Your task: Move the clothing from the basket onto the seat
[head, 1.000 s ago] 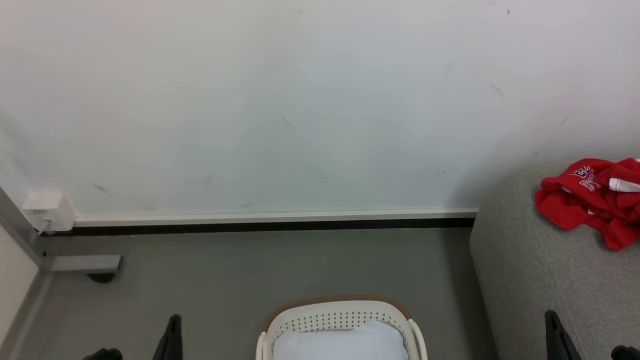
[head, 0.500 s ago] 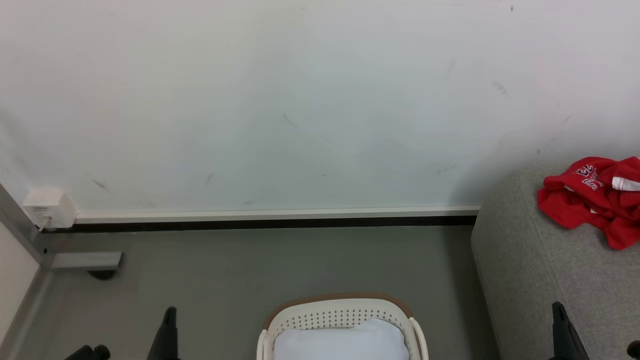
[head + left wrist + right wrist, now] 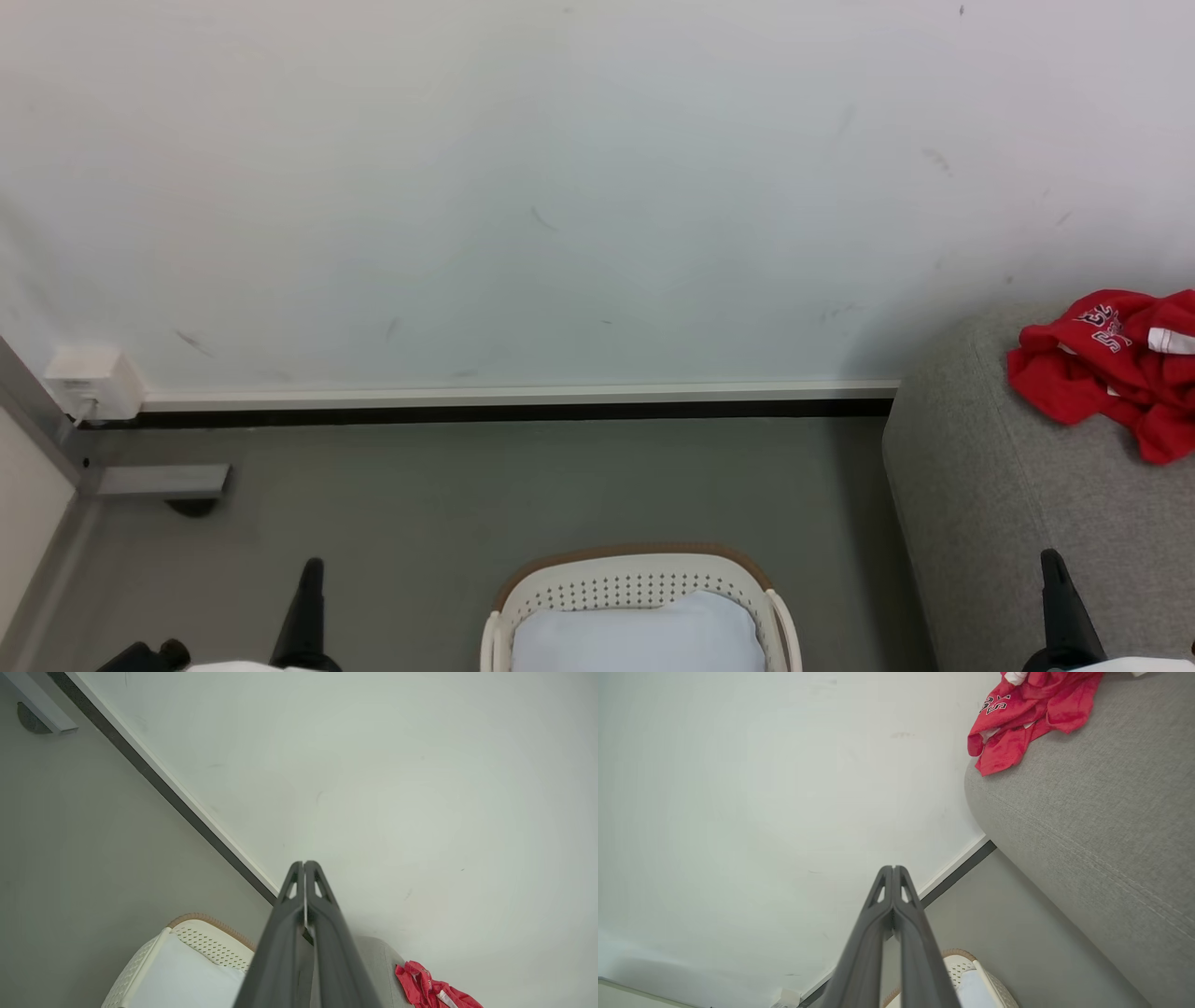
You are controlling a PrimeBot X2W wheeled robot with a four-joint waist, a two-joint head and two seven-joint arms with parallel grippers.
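The red clothing (image 3: 1116, 369) lies crumpled on the light grey seat (image 3: 1018, 523) at the right, also as clothing (image 3: 1027, 714) on the seat (image 3: 1101, 826) in the right wrist view and clothing (image 3: 432, 991) in the left wrist view. The cream basket (image 3: 639, 574) stands on the floor at bottom centre, holding a pale blue-white pad (image 3: 639, 639). My left gripper (image 3: 310, 569) rises at the lower left and is shut with nothing in it (image 3: 304, 863). My right gripper (image 3: 1052, 560) rises at the lower right before the seat, shut and empty (image 3: 893, 868).
A white wall (image 3: 560, 187) with a dark-lined skirting (image 3: 513, 401) runs behind the grey floor (image 3: 467, 495). A white socket box (image 3: 91, 383) and a grey bracket (image 3: 159, 481) sit at the left corner.
The head view has tilted slightly, shifting the scene up. Both grippers' fingertips show a little higher, with pale forearms entering at the bottom edge. The clothing and basket stay put.
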